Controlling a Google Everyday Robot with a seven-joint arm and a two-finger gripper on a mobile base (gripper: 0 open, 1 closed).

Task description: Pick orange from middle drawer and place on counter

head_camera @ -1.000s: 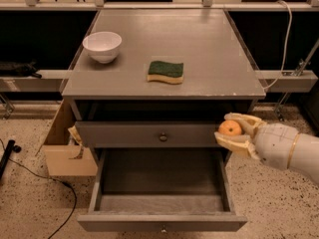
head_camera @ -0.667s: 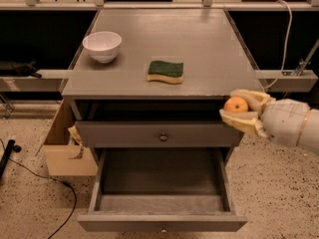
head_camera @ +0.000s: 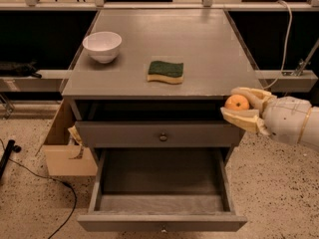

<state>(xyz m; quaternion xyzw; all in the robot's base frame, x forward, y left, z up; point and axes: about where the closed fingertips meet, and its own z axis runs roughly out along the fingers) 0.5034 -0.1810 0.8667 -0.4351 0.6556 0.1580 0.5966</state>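
Between the clamped fingers of the gripper sits the orange, held about level with the counter edge just to its left. Below and left of it, the middle drawer stands open and empty: picking appears done; lifting over and releasing remain.

Probably robot lab: gripper at right.

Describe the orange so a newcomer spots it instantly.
Find the broad matte-grey wooden counter. Off its front right corner, the robot's pale two-finger hand grips a small round orange fruit, the only bright orange thing, far smaller than the white bowl.
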